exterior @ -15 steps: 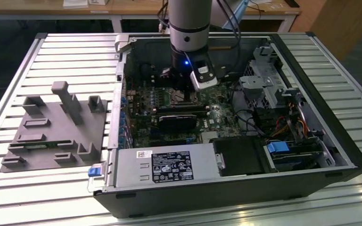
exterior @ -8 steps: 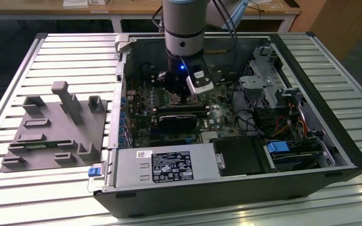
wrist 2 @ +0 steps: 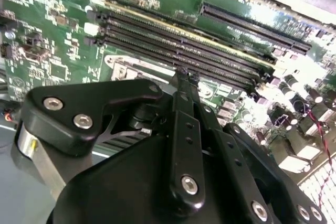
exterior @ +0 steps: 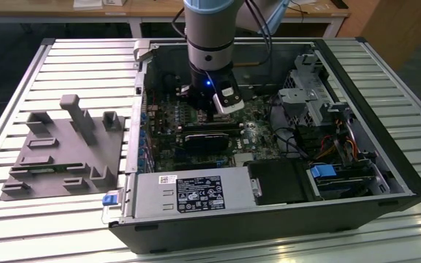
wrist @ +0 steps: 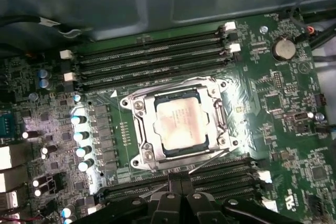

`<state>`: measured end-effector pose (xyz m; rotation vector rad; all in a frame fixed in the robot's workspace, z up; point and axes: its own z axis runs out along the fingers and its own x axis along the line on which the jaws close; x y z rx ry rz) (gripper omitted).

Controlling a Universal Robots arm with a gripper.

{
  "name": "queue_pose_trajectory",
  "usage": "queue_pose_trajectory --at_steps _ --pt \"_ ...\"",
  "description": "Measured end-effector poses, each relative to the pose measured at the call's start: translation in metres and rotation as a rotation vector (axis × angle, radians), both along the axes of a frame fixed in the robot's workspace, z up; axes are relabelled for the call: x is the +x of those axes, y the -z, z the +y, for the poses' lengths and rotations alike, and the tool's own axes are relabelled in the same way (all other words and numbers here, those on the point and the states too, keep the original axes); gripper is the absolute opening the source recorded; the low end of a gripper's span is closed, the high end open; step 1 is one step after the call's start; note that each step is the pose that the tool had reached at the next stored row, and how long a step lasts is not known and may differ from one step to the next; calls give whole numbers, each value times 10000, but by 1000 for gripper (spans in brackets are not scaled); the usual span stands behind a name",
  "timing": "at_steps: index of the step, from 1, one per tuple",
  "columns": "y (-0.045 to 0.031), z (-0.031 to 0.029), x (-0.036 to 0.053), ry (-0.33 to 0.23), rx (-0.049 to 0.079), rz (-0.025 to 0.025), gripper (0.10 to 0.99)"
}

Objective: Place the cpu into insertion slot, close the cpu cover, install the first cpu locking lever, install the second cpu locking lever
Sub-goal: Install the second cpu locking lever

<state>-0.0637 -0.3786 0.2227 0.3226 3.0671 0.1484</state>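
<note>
In the first wrist view the cpu (wrist: pixel 178 124) lies flat in the insertion slot (wrist: pixel 137 161), its silver-tan top showing through the window of the cpu cover (wrist: pixel 143 129), which is down over it. One thin wire lever (wrist: pixel 173 85) runs along one edge of the socket. Another (wrist: pixel 218 161) slants out from the opposite edge. My gripper (wrist: pixel 181 184) is shut with nothing in it, its tips just outside that edge, over the memory slots (wrist: pixel 226 174). In the second wrist view the fingertips (wrist 2: pixel 184 77) hang just above the board. The exterior view has the gripper (exterior: pixel 209 121) low inside the case.
The open computer case (exterior: pixel 386 164) lies on a slatted metal table (exterior: pixel 86 60). A black rounded block (exterior: pixel 204 141) sits on the motherboard in front of the gripper. A silver power supply (exterior: pixel 195 192) fills the near side; drive cages and cables (exterior: pixel 320 104) are on the exterior view's right. A grey fixture (exterior: pixel 64 148) stands on its left.
</note>
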Motion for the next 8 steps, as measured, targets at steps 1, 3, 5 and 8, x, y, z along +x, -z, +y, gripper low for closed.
queue_pose_trajectory --at_steps 1,3,5,8 --pt "8 -11 0 -10 24 1 102" --pt "27 -33 0 -23 71 8 102" --pt "44 -51 -1 -33 162 15 102" --pt "60 -70 -8 -49 368 17 102"
